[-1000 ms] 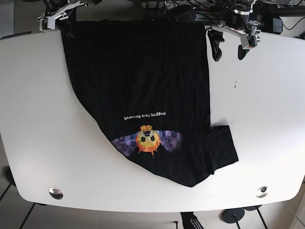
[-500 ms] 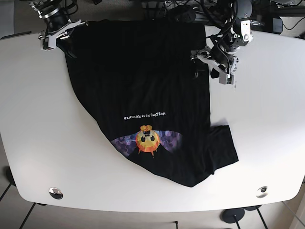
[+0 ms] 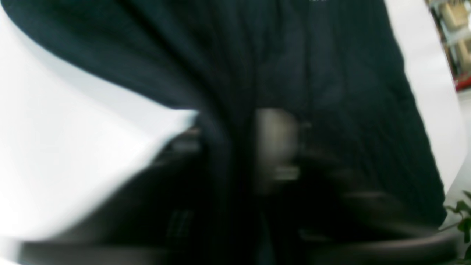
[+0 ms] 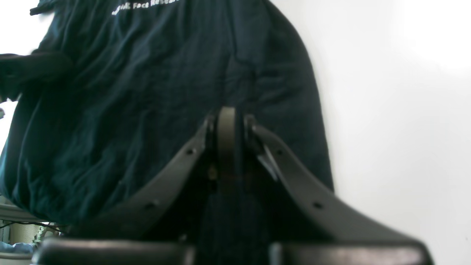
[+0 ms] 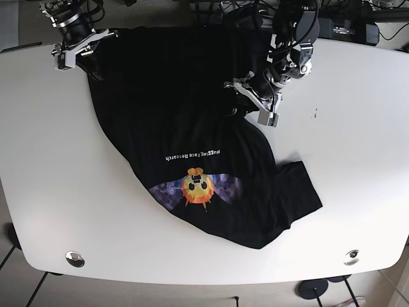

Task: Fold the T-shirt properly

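Note:
A black T-shirt (image 5: 185, 109) lies spread on the white table (image 5: 358, 160), with white lettering (image 5: 195, 155) and an orange print (image 5: 198, 187) facing up. One sleeve (image 5: 300, 192) sticks out at the front right. My left gripper (image 5: 233, 97) is over the shirt's right half, closing on its right edge, which bends inward there. The left wrist view is blurred, with dark cloth (image 3: 312, 73) filling much of it. My right gripper (image 5: 86, 59) is at the shirt's far left corner. In the right wrist view it (image 4: 226, 117) is shut above the cloth (image 4: 128, 110).
Cables and arm bases crowd the table's far edge (image 5: 255, 13). Two metal fittings (image 5: 75, 258) (image 5: 351, 256) sit near the front corners. A small dark mark (image 5: 314, 114) is on the table to the right of the shirt.
My left gripper came down from the far right corner and moved left across the shirt, dragging its right edge inward. The right gripper stayed at the far left corner.

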Robot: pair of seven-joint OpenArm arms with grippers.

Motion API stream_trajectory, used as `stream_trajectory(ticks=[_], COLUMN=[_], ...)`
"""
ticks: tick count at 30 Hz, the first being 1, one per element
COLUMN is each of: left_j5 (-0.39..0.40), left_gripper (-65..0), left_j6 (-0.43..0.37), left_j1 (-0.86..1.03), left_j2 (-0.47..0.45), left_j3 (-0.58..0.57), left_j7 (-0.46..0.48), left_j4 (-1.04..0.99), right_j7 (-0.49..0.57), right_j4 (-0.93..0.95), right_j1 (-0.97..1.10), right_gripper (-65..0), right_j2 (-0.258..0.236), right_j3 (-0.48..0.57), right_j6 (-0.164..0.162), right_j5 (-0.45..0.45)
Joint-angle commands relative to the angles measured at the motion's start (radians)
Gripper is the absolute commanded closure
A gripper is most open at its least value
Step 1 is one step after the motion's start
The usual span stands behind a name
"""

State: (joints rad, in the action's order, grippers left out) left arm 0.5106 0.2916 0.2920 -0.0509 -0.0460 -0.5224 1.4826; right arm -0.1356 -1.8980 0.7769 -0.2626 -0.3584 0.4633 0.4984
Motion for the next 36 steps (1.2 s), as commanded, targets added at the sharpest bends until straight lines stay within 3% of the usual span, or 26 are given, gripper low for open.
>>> stream_trajectory(ticks=[1, 4, 8, 12, 16, 21, 24, 27, 32, 36], left_j5=[-0.054, -0.048, -0.048, -0.048, -0.046, -0.054, -0.054, -0.057, -0.148, -0.145], left_gripper=[0.0, 0.0, 0.0, 0.0, 0.0, 0.0, 0.0, 0.0, 0.0, 0.0], left_j6=[-0.035, -0.033, -0.028, -0.027, -0.024, 0.153, 0.211, 0.215, 0.286, 0.286], left_j1=[-0.007, -0.009, -0.009, -0.064, -0.170, -0.360, -0.610, -0.816, -1.124, -1.287], left_j2=[-0.027, -0.091, -0.169, -0.251, -0.330, -0.370, -0.381, -0.378, -0.356, -0.347], left_j3=[-0.004, 0.025, 0.180, 0.332, 0.344, 0.337, 0.229, 0.087, -0.121, -0.145], left_j7=[-0.121, -0.158, -0.224, -0.358, -0.436, -0.488, -0.617, -0.620, -0.621, -0.672], left_j4=[-0.017, 0.059, 0.226, 0.347, 0.476, 0.496, 0.494, 0.493, 0.493, 0.496], right_j7=[0.026, 0.026, 0.011, -0.149, -0.241, -0.290, -0.292, -0.292, -0.292, -0.292], right_j4=[-0.019, -0.021, -0.018, -0.019, -0.019, -0.019, -0.019, -0.019, -0.019, -0.019], right_j1=[-0.010, -0.029, -0.090, -0.208, -0.288, -0.319, -0.320, -0.320, -0.317, -0.316], right_gripper=[-2.5, -2.5, -2.7, -2.7, -2.7, -2.7, -2.7, -2.7, -2.7, -2.7], right_j2=[-0.011, -0.011, -0.011, -0.004, 0.046, 0.053, 0.058, 0.058, 0.058, 0.059], right_j3=[-0.008, -0.006, -0.001, 0.000, -0.004, 0.000, -0.006, -0.008, -0.008, -0.008], right_j6=[0.004, 0.002, 0.001, 0.002, 0.005, 0.005, 0.005, 0.004, 0.002, 0.001], right_j5=[0.012, 0.012, 0.012, 0.012, 0.004, 0.010, 0.004, 0.006, 0.007, 0.010])
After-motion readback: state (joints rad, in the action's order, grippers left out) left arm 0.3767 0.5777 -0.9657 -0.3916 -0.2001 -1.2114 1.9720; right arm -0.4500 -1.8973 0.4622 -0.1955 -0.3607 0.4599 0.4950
